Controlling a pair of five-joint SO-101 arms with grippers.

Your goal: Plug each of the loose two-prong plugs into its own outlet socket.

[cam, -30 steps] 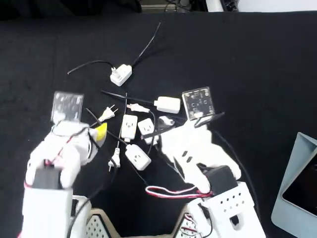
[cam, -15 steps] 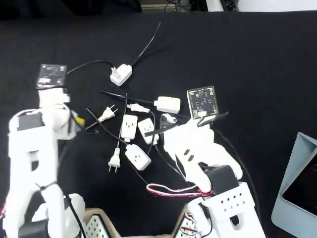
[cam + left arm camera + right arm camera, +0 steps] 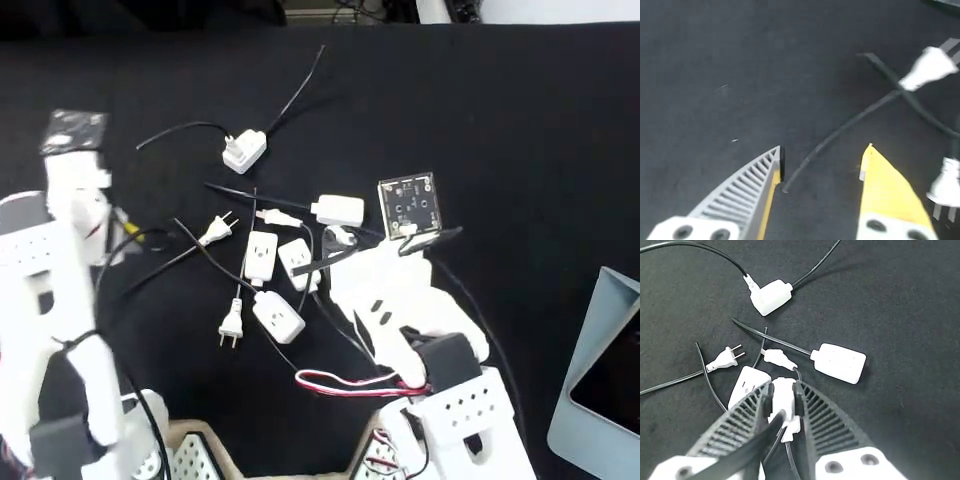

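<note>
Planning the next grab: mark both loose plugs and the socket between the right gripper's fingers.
upper loose plug (image 3: 212, 235), high view, white body.
lower loose plug (image 3: 231, 324), high view, white body.
socket (image 3: 783, 391), right wrist view, its visible white top.

Both arms are white plastic shells. The right arm (image 3: 395, 300) carries a black motor block (image 3: 445, 356), a looping red-and-white cable (image 3: 340, 384) and a dark square circuit board (image 3: 408, 203). Its base plate (image 3: 468, 410) is dotted with holes. The right pincer (image 3: 784, 389) has ribbed grey fingers (image 3: 735, 430). The left pincer (image 3: 824, 147) pairs a ribbed grey finger with a yellow one, with screw holes at both roots.
</note>
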